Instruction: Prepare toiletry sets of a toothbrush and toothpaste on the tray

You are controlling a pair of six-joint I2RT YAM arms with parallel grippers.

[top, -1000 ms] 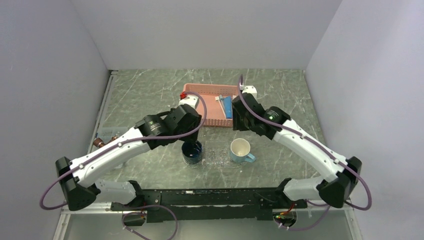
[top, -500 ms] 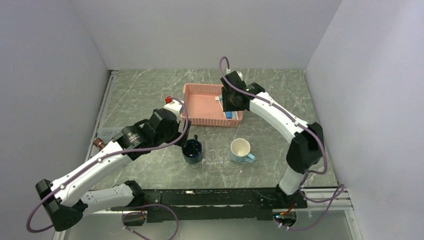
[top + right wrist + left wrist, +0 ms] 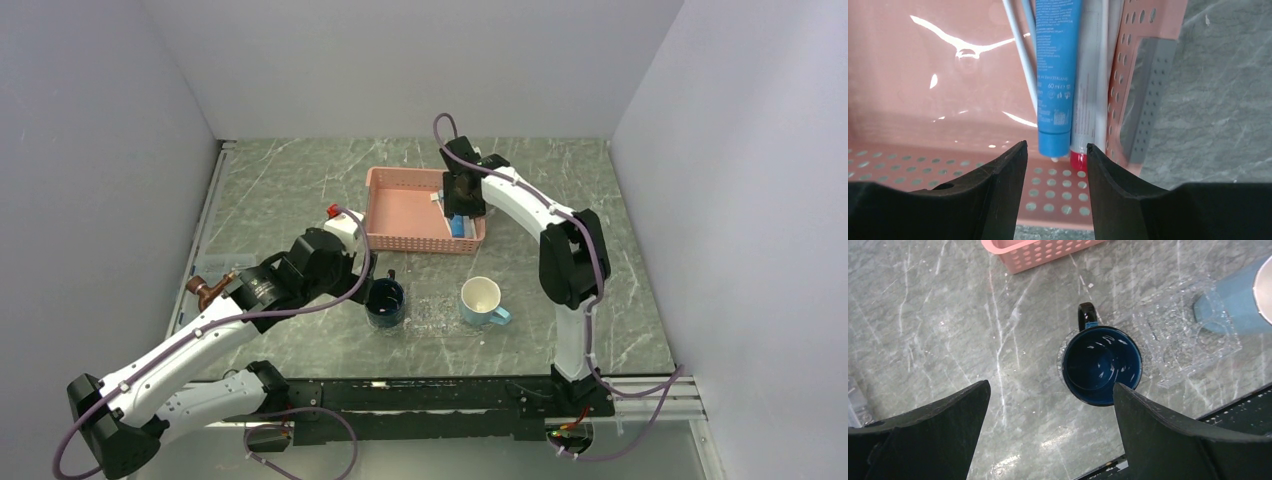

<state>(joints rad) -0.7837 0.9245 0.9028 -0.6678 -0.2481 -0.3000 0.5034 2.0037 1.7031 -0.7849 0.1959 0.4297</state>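
Room for moving: you are working over a grey-green marbled table (image 3: 280, 190) that is lying closed in by pale walls at the left, back and right. The pink basket (image 3: 400, 212) is sitting at the back centre, with open table showing on both its flanks and between it and the mugs. Near the front edge the tray (image 3: 1193, 347) is lying flat between a dark blue mug (image 3: 1102, 365), standing on its left end, and a light blue mug (image 3: 1235, 305) at its right end. Whether that mug is standing on the tray or only touching it, you cannot tell.

Your right gripper (image 3: 1056, 147) is hanging inside the basket, close along its right-hand wall. Its fingers are standing a little apart, leaving a narrow gap and pinching nothing. The end of the toothpaste (image 3: 1055, 75) is lying just beyond that gap, and contact cannot be judged. In the wrist view this blue tube is lying flat on the basket floor, with a toothbrush (image 3: 1018, 50) handle running along its left side and a white tube with a red cap (image 3: 1087, 100) lying against its right side, next to the perforated wall.

Your left gripper (image 3: 1050, 390) is hovering above the dark blue mug, well apart from the basket. Its fingers are spreading wide and holding nothing, with the mug's mouth showing in the gap
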